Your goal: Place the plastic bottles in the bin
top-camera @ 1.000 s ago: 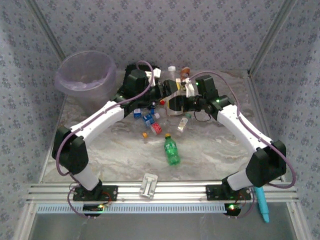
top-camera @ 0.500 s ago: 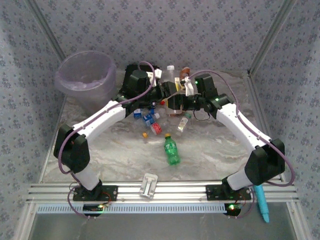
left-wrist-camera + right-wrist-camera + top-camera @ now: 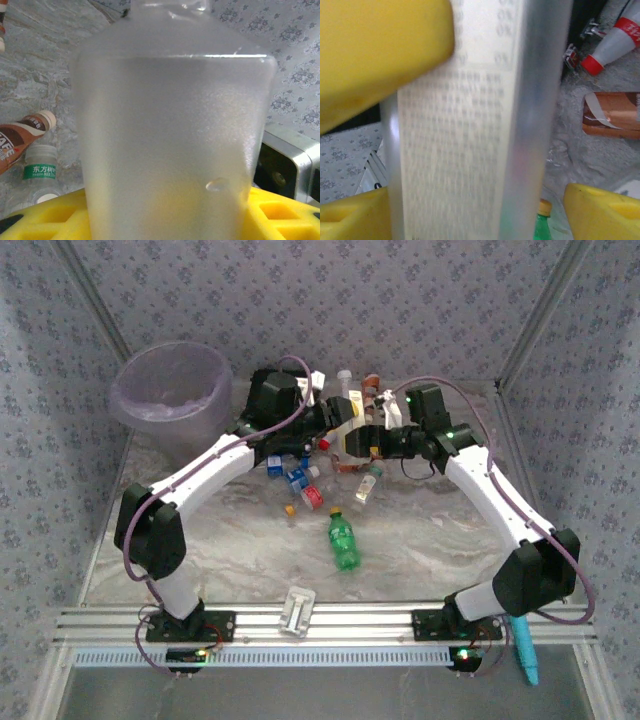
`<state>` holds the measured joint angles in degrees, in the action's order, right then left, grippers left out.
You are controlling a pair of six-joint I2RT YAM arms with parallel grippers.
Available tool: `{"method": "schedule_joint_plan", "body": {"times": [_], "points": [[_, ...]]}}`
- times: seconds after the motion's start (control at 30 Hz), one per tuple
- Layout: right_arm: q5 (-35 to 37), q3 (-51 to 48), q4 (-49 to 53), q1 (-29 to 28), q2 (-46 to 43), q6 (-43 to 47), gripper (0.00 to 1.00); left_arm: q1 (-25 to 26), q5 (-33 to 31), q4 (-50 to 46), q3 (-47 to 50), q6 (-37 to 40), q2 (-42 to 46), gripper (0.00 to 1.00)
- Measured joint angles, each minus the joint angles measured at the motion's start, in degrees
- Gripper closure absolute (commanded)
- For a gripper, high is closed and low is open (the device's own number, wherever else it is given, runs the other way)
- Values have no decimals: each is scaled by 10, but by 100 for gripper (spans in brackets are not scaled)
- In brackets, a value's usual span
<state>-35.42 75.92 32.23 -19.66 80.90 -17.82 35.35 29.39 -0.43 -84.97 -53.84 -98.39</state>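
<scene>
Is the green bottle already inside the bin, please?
No, the green bottle lies on its side on the table, well apart from the bin at the far left corner.

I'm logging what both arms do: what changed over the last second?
The left gripper closed on the frosted clear bottle while the right gripper opened off it and its arm drew back to the right. The green bottle, the loose bottles around it and the bin stayed put.
</scene>
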Motion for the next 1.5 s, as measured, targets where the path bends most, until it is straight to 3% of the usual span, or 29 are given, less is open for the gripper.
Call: {"method": "schedule_joint_plan", "body": {"times": [0.3,0.5,0.77,0.97,1.13,1.3,1.5], "points": [[-2,-2,30,96,-92,6,13,-21,-1,-65,-69,41,-3,49],[-2,-28,29,123,-112,5,14,-69,-7,-157,-188,106,-3,50],[-2,-69,29,124,-112,2,14,-225,-58,-267,-315,178,24,59],[0,-94,26,127,-112,3,15,-341,-117,-320,-327,205,55,63],[1,-105,26,129,-112,3,15,-403,-176,-365,-332,229,54,68],[6,-112,26,132,-112,3,15,-420,-231,-398,-345,259,31,69],[13,-123,28,136,-114,3,15,-420,-245,-428,-377,284,-34,70]]}}
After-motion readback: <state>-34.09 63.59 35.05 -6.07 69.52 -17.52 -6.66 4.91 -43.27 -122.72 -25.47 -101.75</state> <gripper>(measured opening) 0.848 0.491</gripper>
